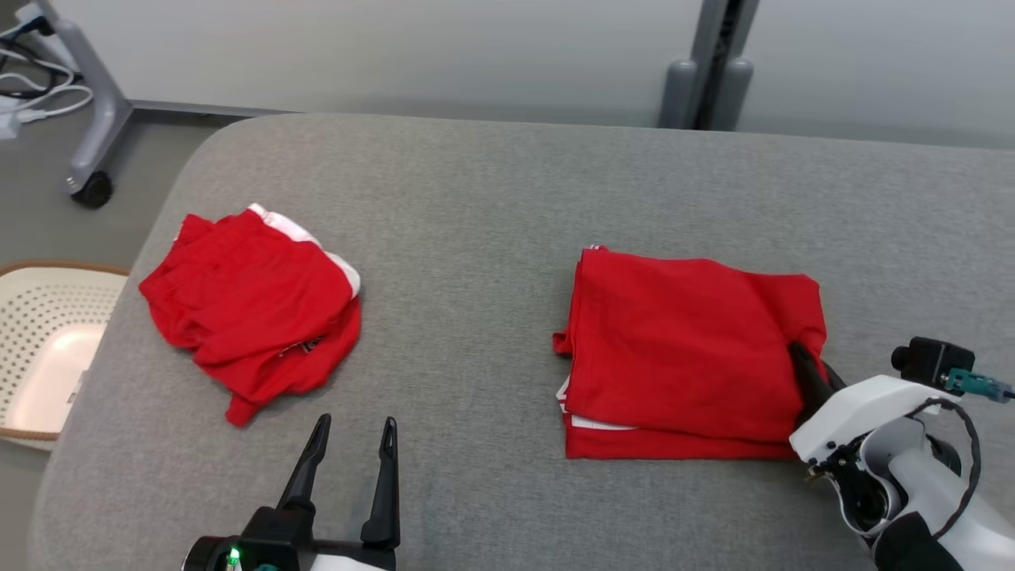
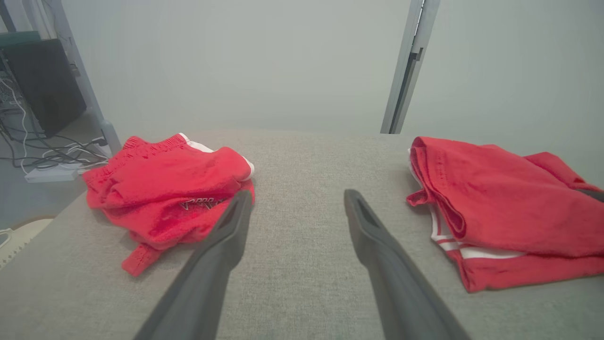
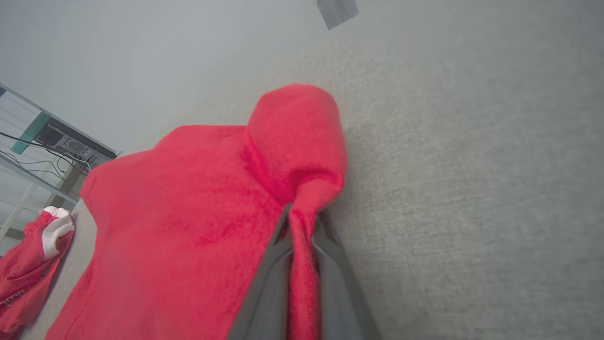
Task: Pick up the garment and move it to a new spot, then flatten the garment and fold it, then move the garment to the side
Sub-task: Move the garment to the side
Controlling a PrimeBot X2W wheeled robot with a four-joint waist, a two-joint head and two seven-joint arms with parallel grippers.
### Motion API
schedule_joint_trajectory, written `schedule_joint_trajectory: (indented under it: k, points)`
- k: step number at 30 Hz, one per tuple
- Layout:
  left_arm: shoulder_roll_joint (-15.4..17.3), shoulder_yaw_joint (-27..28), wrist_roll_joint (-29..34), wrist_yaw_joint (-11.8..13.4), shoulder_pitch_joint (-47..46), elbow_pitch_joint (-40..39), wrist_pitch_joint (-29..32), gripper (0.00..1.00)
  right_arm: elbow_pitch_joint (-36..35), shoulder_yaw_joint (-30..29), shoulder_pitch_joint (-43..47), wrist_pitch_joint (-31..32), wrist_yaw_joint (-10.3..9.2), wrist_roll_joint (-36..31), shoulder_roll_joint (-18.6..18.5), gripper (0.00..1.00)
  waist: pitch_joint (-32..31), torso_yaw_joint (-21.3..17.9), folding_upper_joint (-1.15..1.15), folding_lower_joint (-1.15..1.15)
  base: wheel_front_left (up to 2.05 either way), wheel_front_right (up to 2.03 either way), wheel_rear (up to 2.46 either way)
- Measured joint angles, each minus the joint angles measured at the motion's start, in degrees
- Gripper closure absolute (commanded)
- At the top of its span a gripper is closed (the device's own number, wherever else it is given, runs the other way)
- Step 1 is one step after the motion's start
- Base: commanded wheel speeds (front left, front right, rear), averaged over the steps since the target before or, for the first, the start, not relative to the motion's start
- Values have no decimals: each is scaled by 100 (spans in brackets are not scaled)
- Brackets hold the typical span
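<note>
Tabletop: a grey, woven-textured tabletop (image 1: 492,198) with a rounded corner is carrying both pieces of clothing.
Folded garment: the folded garment (image 1: 690,349) is lying on the right half of the tabletop as a roughly rectangular stack of soft red knit. White stripe trim is peeking out between the layers at its near left corner, and a stitched hem is running along its left edge in the left wrist view (image 2: 500,208).
Right gripper: the right gripper (image 1: 802,357) is reaching in from the lower right on its white wrist, fingers pointing up and to the left. It is pinching a ridge of red cloth at the garment's right edge. In the right wrist view the dark fingers (image 3: 264,283) are squeezing that fold (image 3: 188,226) tightly, and the cloth is bunching into a rounded hump above them.
Left gripper: the left gripper (image 1: 356,424) is hovering well above the near edge of the tabletop, its two tapered fingers spread wide with nothing between them (image 2: 298,198).
Crumpled garment: a crumpled garment (image 1: 250,305) of red cloth with a white panel and a gathered waistband is lying in a loose heap on the left, well apart from the folded one.
Basket: a pale perforated basket (image 1: 32,309) is sitting on the floor beside the left edge.
</note>
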Motion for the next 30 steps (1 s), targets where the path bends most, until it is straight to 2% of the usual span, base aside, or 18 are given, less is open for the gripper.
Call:
schedule_joint_trajectory:
  k: [12, 16, 30]
  points:
    - [0, 36, 187, -119, -243, 0, 0, 0, -292, 197, -362, -326, 0, -337, -169, 100, 131, -847, 0, 0, 0, 0, 0]
    - [0, 77, 270, -198, -330, -20, 0, 0, -514, -120, -422, -342, 0, -601, -187, 100, 201, -1179, 0, 0, 0, 0, 0]
    - [26, 146, 597, -387, -647, -48, 0, 0, -957, -850, -244, -347, 0, -1324, 92, 100, 519, -2372, 0, 0, 0, 0, 0]
